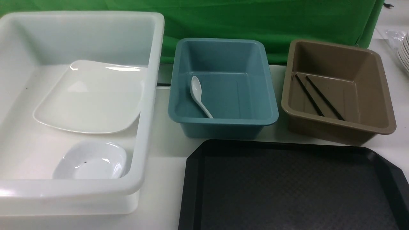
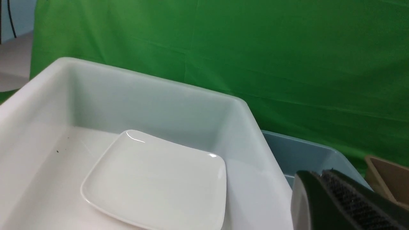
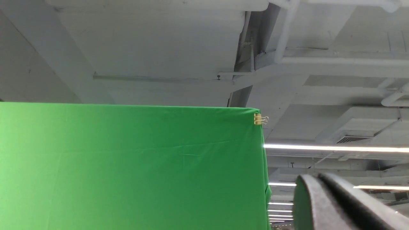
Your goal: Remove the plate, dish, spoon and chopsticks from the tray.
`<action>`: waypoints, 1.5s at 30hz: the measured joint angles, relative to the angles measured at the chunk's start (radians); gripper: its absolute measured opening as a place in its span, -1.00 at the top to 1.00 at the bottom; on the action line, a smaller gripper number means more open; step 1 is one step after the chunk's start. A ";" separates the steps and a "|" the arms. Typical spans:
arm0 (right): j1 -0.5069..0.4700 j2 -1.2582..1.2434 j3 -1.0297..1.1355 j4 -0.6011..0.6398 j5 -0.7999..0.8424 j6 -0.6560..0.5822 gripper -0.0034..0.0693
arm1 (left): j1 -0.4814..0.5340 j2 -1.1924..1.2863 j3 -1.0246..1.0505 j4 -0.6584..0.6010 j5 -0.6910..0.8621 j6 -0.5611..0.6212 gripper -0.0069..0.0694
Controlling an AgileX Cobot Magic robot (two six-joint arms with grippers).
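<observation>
While plate lies binned, left claw beside

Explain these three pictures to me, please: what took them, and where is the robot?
They come from a robot with two arms, each ending in a gripper. The first camera sits between the arms and looks forward over the table; neither arm shows there. It sees a black tray with nothing on it, a white bin holding a plate and a small dish, a blue bin with a spoon, and a brown bin with chopsticks. The other two cameras ride on the wrists. The left one looks into the white bin; its dark left gripper is shut and holds nothing. The right one points up at the ceiling, with the right gripper shut and holding nothing.
</observation>
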 joint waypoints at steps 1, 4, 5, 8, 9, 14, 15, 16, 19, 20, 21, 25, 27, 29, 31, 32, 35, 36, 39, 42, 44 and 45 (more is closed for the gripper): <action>0.000 0.000 0.000 0.000 0.000 0.000 0.75 | 0.000 0.000 0.000 0.000 0.000 0.000 0.77; 0.000 0.000 0.000 0.000 0.000 0.000 0.72 | 0.000 0.000 0.000 0.055 0.001 0.000 0.77; 0.000 0.000 0.000 0.000 0.000 0.000 0.71 | 0.000 0.000 0.000 0.069 0.001 0.000 0.77; 0.000 0.000 0.000 0.000 0.000 0.000 0.70 | 0.000 -0.002 0.001 0.112 0.002 0.000 0.77; 0.000 0.000 0.000 0.000 0.000 0.000 0.68 | -0.008 -0.007 0.004 0.142 -0.001 0.000 0.77; 0.000 0.000 0.000 0.000 0.000 0.000 0.66 | -0.104 -0.034 0.073 0.264 -0.042 -0.016 0.77; 0.000 0.000 0.000 0.000 0.000 0.000 0.66 | -0.110 -0.034 0.073 0.272 -0.046 -0.020 0.77; 0.000 0.000 0.000 0.000 0.000 0.000 0.66 | -0.150 -0.043 0.119 0.335 -0.081 -0.069 0.77; 0.000 0.000 0.000 0.000 0.000 0.000 0.66 | -0.218 -0.060 0.213 0.485 -0.178 -0.241 0.77; 0.000 0.000 0.000 0.000 0.000 0.000 0.65 | -0.228 -0.065 0.244 0.533 -0.197 -0.281 0.77; 0.000 0.000 0.001 0.000 0.000 0.000 0.64 | -0.240 -0.073 0.284 0.587 -0.228 -0.344 0.77; 0.000 0.000 0.001 0.000 0.000 0.000 0.61 | -0.251 -0.135 0.428 0.691 -0.301 -0.474 0.77; 0.000 -0.001 0.001 0.000 0.000 0.000 0.59 | -0.252 -0.186 0.491 0.705 -0.307 -0.492 0.77; 0.000 -0.001 0.001 0.000 0.000 -0.001 0.58 | -0.253 -0.216 0.496 0.707 -0.283 -0.497 0.77; 0.000 -0.002 0.001 0.000 0.000 -0.001 0.57 | -0.255 -0.246 0.499 0.715 -0.245 -0.502 0.77; 0.000 -0.002 0.001 0.000 0.000 -0.001 0.56 | -0.255 -0.252 0.499 0.721 -0.242 -0.506 0.77; 0.000 -0.002 0.001 0.000 0.000 -0.001 0.53 | -0.255 -0.255 0.499 0.723 -0.244 -0.507 0.77; 0.000 -0.002 0.001 0.000 0.000 -0.001 0.53 | -0.255 -0.255 0.499 0.723 -0.244 -0.507 0.77; 0.000 -0.002 0.001 0.000 0.000 -0.001 0.52 | -0.255 -0.255 0.499 0.723 -0.244 -0.507 0.77; 0.000 -0.002 0.001 0.000 0.000 -0.001 0.51 | -0.255 -0.255 0.499 0.725 -0.244 -0.507 0.77; 0.000 -0.002 0.001 0.000 0.000 -0.001 0.51 | -0.255 -0.255 0.499 0.725 -0.244 -0.507 0.77; 0.000 -0.002 0.001 0.000 0.000 -0.001 0.51 | -0.255 -0.255 0.499 0.725 -0.244 -0.507 0.77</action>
